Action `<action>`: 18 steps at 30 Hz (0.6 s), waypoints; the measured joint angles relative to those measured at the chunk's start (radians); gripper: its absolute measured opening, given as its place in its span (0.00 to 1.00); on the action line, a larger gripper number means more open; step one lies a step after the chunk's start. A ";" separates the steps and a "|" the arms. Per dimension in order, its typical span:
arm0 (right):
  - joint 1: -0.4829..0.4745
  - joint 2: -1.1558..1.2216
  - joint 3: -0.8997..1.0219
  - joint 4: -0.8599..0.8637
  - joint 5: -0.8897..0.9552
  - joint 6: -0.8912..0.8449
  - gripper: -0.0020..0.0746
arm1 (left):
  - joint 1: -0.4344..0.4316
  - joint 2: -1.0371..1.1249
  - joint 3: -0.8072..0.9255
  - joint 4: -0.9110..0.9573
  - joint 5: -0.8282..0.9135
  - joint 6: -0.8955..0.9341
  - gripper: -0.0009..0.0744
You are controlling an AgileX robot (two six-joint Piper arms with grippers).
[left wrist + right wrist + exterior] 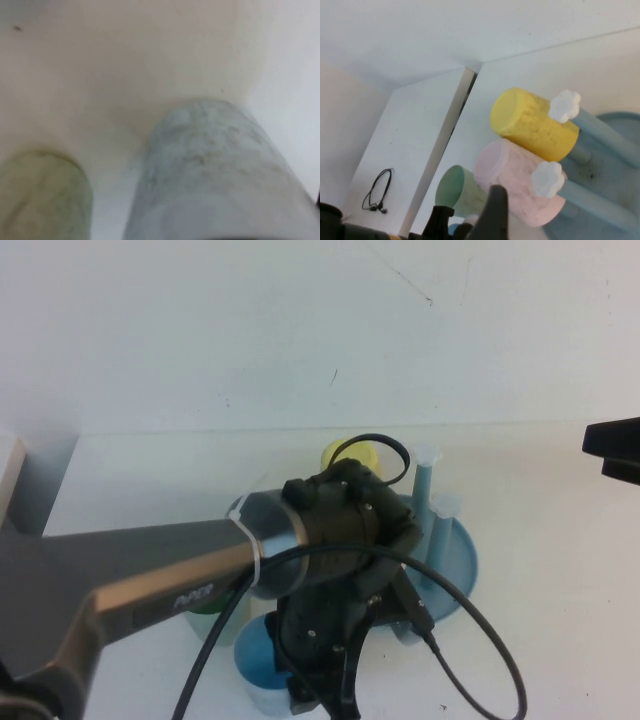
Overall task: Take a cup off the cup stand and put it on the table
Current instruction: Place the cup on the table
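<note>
Left end effector (325, 680): it hangs low over the near-left edge of the cup stand, pointing down and toward the robot. Its own body hides the fingers, so I cannot tell if they are spread or closed on something.
Cup (262, 650): the light blue tumbler shows just beside and partly under the left end effector, mouth up, at the near-left of the stand. In the left wrist view a pale blue-grey speckled wall (215, 175) fills the lower right, very close to the camera. I cannot tell if the cup rests on the tabletop or is lifted.
Green tumbler (215, 615): it stands just beside the cup, on the robot's left of it, partly hidden under the arm.
Cup stand (465, 565): the round blue-grey tray lies right of the left arm, with upright pegs (425, 480) and white caps.
Other tumblers: a yellow one (532, 122) and a pinkish one (515, 182) sit upside down on pegs.
Right end effector (615, 450): it is parked at the right edge of the high view, well apart from the stand; its fingers I cannot judge.
Tabletop (560, 660): white and bare to the right of the stand.
Step in hand, my judgement: placing the cup. To do it well, leave it upright, keep away from the green tumbler and the tray rim, and release only when the base is flat.
</note>
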 joint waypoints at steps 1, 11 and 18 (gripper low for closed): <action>0.000 0.000 0.000 0.000 0.000 0.000 0.93 | 0.000 0.000 -0.014 0.000 0.000 -0.012 0.46; 0.000 0.000 0.000 0.000 0.020 0.000 0.93 | 0.000 -0.151 -0.113 0.024 -0.001 -0.087 0.44; 0.000 0.000 0.000 0.000 0.034 0.000 0.93 | 0.000 -0.347 -0.115 0.023 0.013 -0.147 0.21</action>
